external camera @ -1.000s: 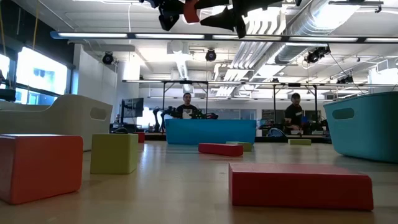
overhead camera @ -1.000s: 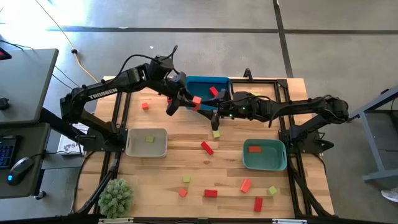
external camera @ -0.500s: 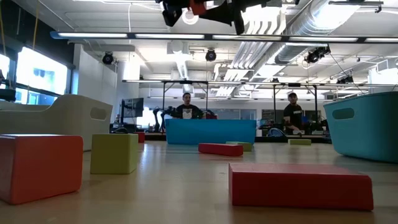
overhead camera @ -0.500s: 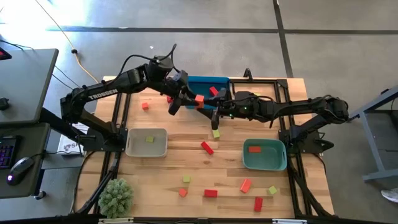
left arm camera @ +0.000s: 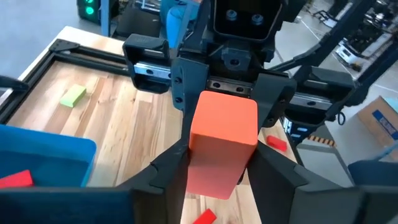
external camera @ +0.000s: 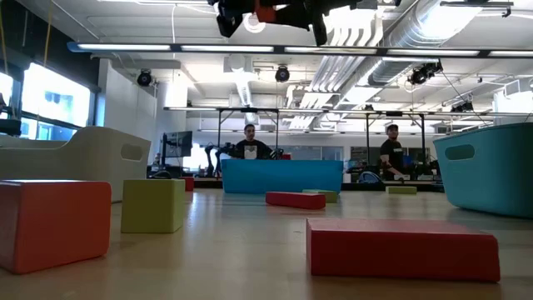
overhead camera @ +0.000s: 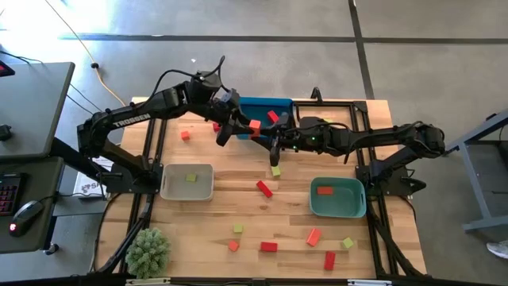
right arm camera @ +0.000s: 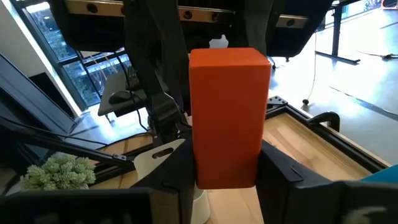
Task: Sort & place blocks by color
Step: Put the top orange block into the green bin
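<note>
Past my table the floor is grey concrete crossed by dark seams. A desk carries a keyboard and mouse. Across the room I see bright windows, ceiling ducts, strip lights, and two people seated at benches.

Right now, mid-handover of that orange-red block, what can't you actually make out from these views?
- Orange-red block: in the high view its top shows between the grippers but its sides are hidden; the low view's top edge crops the exchange.
- Left gripper and right gripper: fingers flank the block in both wrist views, but whether either pair presses it is not visible.
- Blue tray: partly hidden under the arms in the high view, so its full contents are unclear.
</note>
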